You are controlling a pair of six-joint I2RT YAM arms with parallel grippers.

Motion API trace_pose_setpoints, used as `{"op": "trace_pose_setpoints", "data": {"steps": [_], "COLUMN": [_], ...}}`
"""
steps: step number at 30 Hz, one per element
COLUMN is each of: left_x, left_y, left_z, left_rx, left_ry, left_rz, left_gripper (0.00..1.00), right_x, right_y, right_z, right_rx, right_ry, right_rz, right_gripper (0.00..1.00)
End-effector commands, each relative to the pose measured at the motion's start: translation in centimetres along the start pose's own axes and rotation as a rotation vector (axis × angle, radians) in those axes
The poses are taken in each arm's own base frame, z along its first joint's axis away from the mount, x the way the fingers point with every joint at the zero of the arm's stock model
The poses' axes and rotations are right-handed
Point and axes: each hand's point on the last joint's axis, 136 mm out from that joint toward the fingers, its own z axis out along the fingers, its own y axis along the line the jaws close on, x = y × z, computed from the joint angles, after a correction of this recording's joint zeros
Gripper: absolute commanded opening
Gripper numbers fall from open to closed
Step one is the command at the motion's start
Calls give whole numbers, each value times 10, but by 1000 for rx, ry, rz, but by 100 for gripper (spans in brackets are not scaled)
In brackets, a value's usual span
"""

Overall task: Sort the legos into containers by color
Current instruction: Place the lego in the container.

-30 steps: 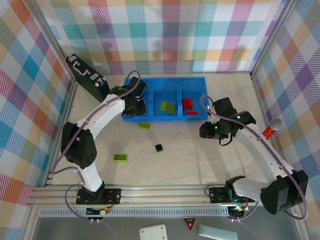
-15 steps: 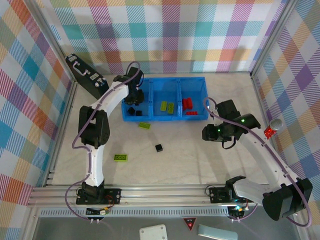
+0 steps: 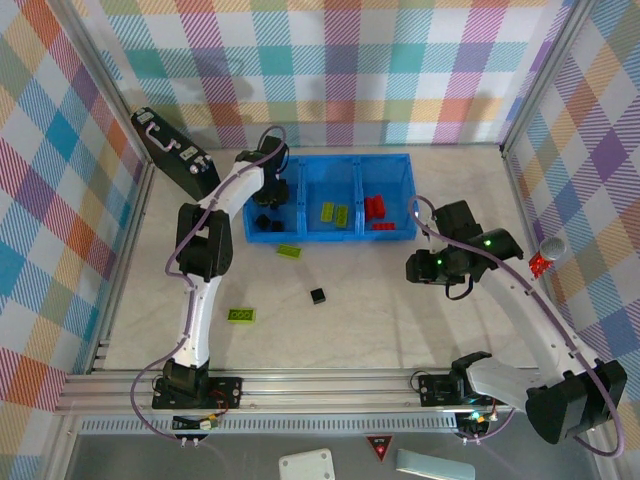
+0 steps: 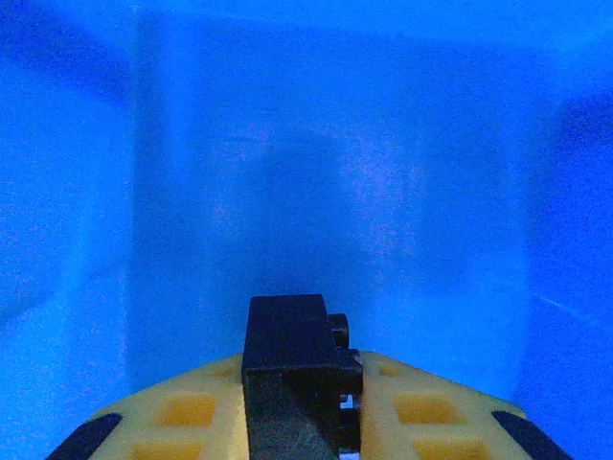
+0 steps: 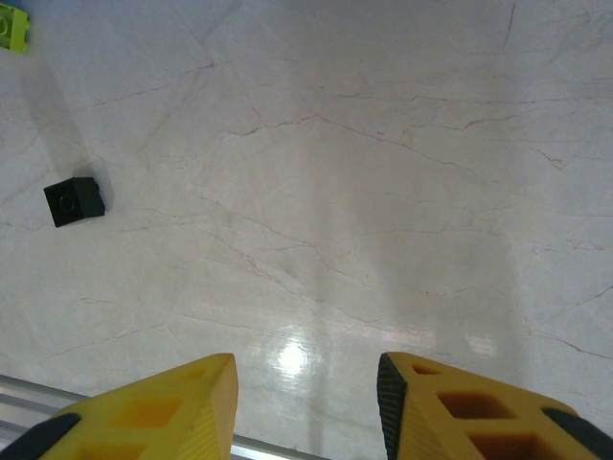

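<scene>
Since the pieces nearest me lie loose on the worktop (image 3: 400,330), I start there. A lime-green brick (image 3: 240,315) lies flat toward the left. A black cube (image 3: 317,296) sits a little further in, near the middle.

My right claw (image 3: 420,268) hovers over bare worktop to the right of that cube, well apart from it. Its wrist view shows the jaws apart with nothing between them.

Further in, a second green brick (image 3: 289,251) lies just in front of the blue tray (image 3: 330,158). Inside the tray, black pieces (image 3: 262,222) sit in the left compartment, green ones (image 3: 335,212) in the middle and red ones (image 3: 377,207) in the right.

My left claw (image 3: 272,195) is over the left compartment, clamped on a black brick (image 4: 292,350) with the blue wall close behind it. Beyond the tray, a black case (image 3: 175,150) leans in the far left corner.

I judge these bricks to be light, stiff and smooth-sided, so they should not crush but could squirt out of an off-centre pinch. I would take the flat green ones across their short width, pads on the plain side walls and clear of the studs. The cube is tiny, so it needs the pads centred on two opposite faces.

I can read no brand, label or writing on the bricks, tray or case.
</scene>
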Motion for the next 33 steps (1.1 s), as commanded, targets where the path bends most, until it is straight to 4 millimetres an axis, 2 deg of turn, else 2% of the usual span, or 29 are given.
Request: {"op": "trace_pose_setpoints", "data": {"steps": [1,7,17,26,33], "left_x": [-8,-7,-16,-21,-23], "left_y": [5,3,0,1,0], "left_z": [8,12,-5,-29,-54], "left_rx": [-3,12,34,38,60], "left_ry": [-12,-6,-35,-57,-74], "left_rz": [0,-4,-15,-15,-17], "left_gripper": [27,29,36,37,37], "right_x": [2,2,1,0,-2], "right_y": [0,2,3,5,8], "right_z": [-9,-12,-18,-22,-22], "right_rx": [0,-10,-13,-21,-37], "right_ry": [-11,-21,-31,-38,-45], "right_rz": [17,23,22,20,18], "right_gripper": [45,45,45,45,45]}}
